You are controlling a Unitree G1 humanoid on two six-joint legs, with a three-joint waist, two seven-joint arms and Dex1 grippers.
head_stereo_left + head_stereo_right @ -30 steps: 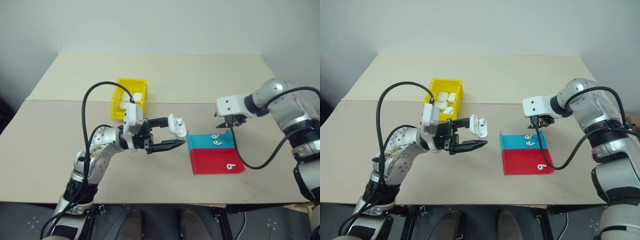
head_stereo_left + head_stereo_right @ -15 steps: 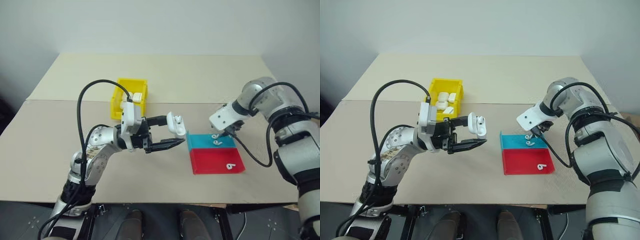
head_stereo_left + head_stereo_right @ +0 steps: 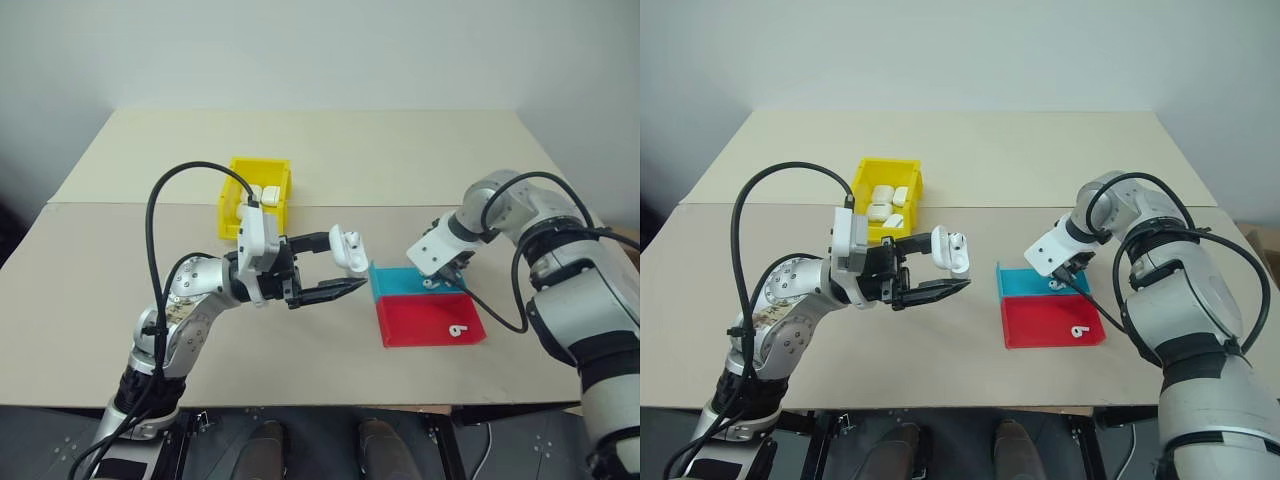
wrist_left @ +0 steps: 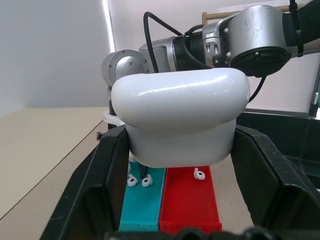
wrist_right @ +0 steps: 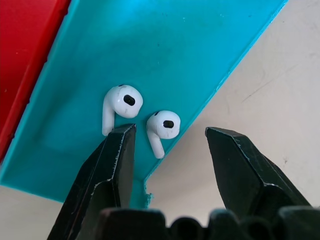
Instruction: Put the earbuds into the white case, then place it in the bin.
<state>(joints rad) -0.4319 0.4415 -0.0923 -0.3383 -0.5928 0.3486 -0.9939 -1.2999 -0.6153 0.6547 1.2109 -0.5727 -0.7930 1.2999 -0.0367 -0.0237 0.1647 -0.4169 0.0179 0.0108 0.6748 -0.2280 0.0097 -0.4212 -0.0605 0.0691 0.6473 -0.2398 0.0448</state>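
My left gripper [image 3: 348, 266] is shut on the white case [image 4: 180, 122] and holds it above the table, left of the trays. In the head views the case [image 3: 347, 248] has its lid up. My right gripper [image 5: 170, 131] is open and points down at the blue tray [image 3: 398, 283]. One earbud [image 5: 162, 127] lies between its fingertips and a second earbud [image 5: 120, 102] lies just beyond one finger [image 5: 117, 155]. Another earbud [image 3: 459, 330] rests on the red tray [image 3: 425, 320]. The yellow bin [image 3: 230, 200] stands at the back left.
Several white cases [image 3: 885, 205] lie inside the yellow bin. The blue and red trays sit one behind the other at the right of the table. A black cable [image 3: 160, 230] loops above my left arm.
My right gripper has dropped down to the blue tray's edge and rolled its wrist, closing in on the earbuds there. The left gripper has kept still with the case.
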